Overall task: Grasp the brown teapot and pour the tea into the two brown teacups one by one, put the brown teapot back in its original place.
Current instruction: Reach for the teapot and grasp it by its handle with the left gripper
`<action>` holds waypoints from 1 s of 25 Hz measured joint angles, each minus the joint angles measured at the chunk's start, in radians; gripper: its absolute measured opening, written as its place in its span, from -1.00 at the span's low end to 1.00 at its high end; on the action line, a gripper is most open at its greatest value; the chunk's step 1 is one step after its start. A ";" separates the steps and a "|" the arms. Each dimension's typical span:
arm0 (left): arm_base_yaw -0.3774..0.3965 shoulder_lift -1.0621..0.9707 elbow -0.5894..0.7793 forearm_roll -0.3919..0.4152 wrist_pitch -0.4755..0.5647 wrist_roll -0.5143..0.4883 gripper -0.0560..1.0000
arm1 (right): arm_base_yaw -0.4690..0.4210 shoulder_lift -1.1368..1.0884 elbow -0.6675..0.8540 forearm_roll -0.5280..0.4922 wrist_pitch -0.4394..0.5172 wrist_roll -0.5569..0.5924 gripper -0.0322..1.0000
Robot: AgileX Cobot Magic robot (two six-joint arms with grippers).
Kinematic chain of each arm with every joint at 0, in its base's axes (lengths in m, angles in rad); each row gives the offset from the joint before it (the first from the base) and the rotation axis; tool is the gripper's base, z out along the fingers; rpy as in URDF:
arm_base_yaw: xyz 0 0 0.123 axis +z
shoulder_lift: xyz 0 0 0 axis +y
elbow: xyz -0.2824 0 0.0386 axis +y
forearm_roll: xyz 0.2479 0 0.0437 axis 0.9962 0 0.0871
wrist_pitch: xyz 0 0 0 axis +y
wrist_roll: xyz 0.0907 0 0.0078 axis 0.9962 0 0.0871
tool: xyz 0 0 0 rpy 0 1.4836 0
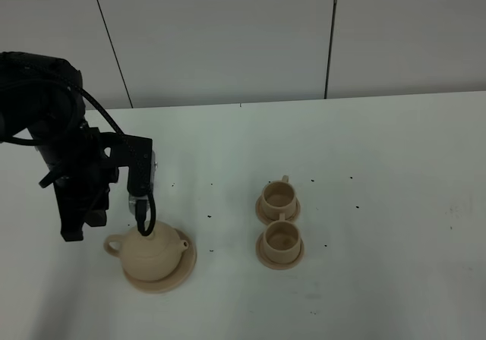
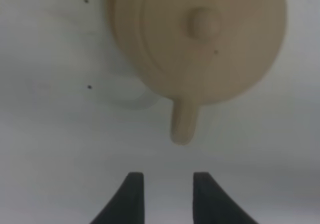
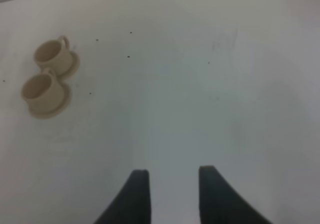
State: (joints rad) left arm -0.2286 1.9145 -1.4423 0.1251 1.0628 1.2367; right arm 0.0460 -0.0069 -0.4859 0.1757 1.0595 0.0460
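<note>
The brown teapot (image 1: 152, 254) stands upright on its wide tan saucer (image 1: 187, 269) at the front left of the table, lid on, spout to the right and loop handle to the left. My left gripper (image 1: 74, 232) hangs just left of the handle. In the left wrist view the teapot (image 2: 200, 39) points its handle at the left gripper (image 2: 167, 196), which is open, apart from the handle and holding nothing. The two brown teacups (image 1: 279, 196) (image 1: 280, 239) sit on small saucers near the middle. My right gripper (image 3: 174, 194) is open over bare table, far from the cups (image 3: 52, 55) (image 3: 40, 88).
The white table (image 1: 380, 173) carries small dark specks around the cups and teapot. A grey panelled wall (image 1: 228, 36) closes the back. The right arm does not show in the high view.
</note>
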 joint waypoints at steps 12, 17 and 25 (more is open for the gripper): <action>0.000 0.048 0.000 0.001 -0.001 -0.011 -0.26 | 0.000 0.000 0.000 0.000 0.000 0.000 -0.47; 0.000 0.070 0.000 0.000 -0.002 -0.011 -0.25 | 0.000 0.000 0.000 0.000 0.000 0.000 -0.47; 0.000 0.072 0.000 0.000 0.010 -0.011 -0.25 | 0.000 0.000 0.000 0.000 0.000 0.000 -0.47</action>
State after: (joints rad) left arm -0.2286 1.9862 -1.4423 0.1255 1.0726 1.2261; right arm 0.0460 -0.0069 -0.4859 0.1757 1.0595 0.0460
